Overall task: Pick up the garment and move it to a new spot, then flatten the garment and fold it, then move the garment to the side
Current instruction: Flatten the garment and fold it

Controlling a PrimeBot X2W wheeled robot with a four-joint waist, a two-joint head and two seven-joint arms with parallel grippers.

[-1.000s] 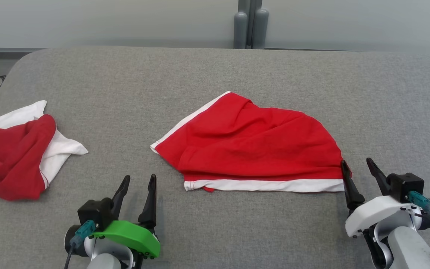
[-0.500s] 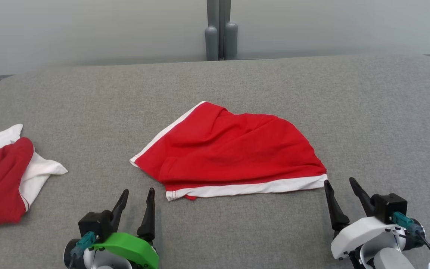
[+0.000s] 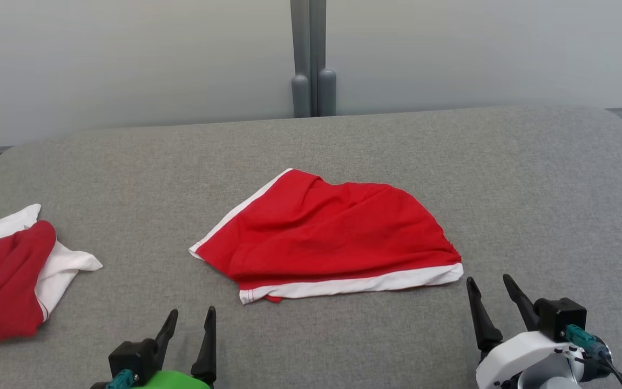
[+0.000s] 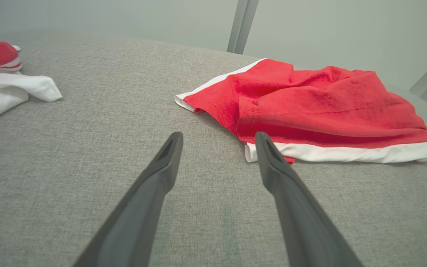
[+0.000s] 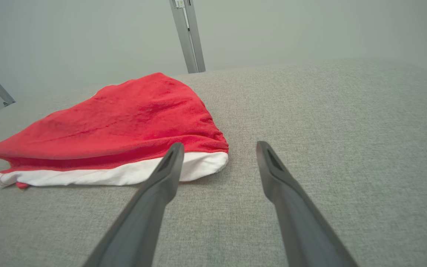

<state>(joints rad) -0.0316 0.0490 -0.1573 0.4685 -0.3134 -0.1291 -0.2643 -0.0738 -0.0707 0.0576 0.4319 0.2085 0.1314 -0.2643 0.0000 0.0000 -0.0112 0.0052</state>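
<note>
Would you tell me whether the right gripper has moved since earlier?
Yes. The right gripper has drawn back toward the robot: its fingertip overlapped the right corner of the red garment, now it stands clear.

You have two red-and-white garments here: one garment (image 3: 332,232) mid-table, a second garment (image 3: 3,275) at the left. You count one table (image 3: 451,162), two grippers, the left gripper (image 3: 192,311) and the right gripper (image 3: 487,279), and one post (image 3: 311,54).

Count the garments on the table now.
2. The folded garment lies central on the table; the crumpled garment sits at its left edge, partly out of frame.
</note>
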